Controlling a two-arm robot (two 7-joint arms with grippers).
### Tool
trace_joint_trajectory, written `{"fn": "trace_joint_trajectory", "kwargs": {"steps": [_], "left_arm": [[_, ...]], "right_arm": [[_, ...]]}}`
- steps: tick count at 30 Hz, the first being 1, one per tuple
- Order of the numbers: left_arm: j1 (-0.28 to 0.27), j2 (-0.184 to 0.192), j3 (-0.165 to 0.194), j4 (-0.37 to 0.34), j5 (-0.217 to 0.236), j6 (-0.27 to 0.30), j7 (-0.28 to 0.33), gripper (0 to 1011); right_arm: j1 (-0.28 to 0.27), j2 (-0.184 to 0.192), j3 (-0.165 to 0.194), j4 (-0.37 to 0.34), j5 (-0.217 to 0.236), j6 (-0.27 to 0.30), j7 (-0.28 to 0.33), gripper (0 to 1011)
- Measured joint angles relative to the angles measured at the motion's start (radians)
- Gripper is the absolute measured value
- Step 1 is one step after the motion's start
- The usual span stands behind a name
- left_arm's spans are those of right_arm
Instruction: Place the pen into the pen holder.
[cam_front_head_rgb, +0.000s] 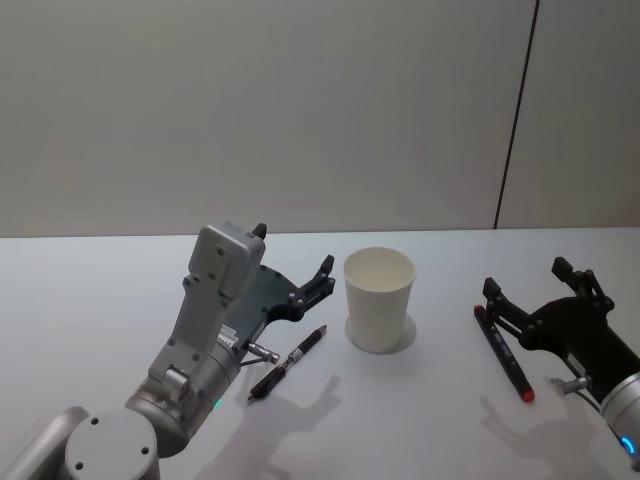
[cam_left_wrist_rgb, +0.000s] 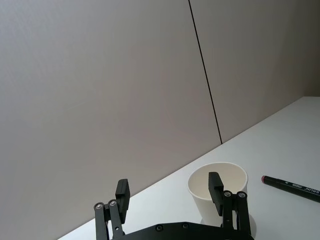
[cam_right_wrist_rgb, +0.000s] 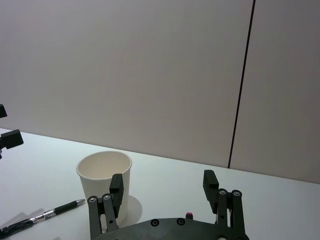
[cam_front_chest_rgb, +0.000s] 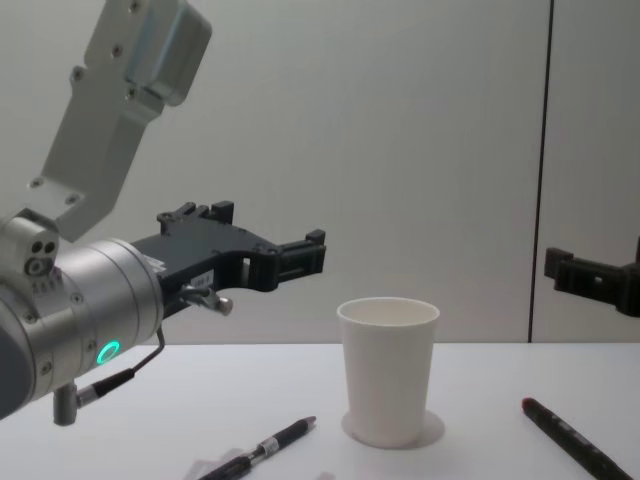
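Plain white paper cup (cam_front_head_rgb: 379, 300) upright mid white tabletop (cam_front_head_rgb: 100, 300), nothing visible inside. Slim black ballpoint pen with silver clip (cam_front_head_rgb: 290, 362) flat on tabletop, just left of cup, not touching. Left claw (cam_front_head_rgb: 293, 250) raised over pen, jaws spread, empty. Black marker with red end (cam_front_head_rgb: 503, 352) flat on tabletop, right of cup. Right claw (cam_front_head_rgb: 525, 277) over marker, jaws spread, empty.

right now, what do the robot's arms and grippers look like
The left arm is silver-grey with rounded joints, a pale boxy link, a green lit ring and a thin black cable; the right arm is silver too. The left gripper and right gripper are matte black, each with two slim linked fingers.
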Motion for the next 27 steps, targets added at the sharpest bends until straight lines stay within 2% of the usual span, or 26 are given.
{"fn": "trace_joint_trajectory", "kwargs": {"steps": [27], "left_arm": [[0.000,0.000,0.000,0.000,0.000,0.000,0.000,1004]], "right_arm": [[0.000,0.000,0.000,0.000,0.000,0.000,0.000,1001]]}}
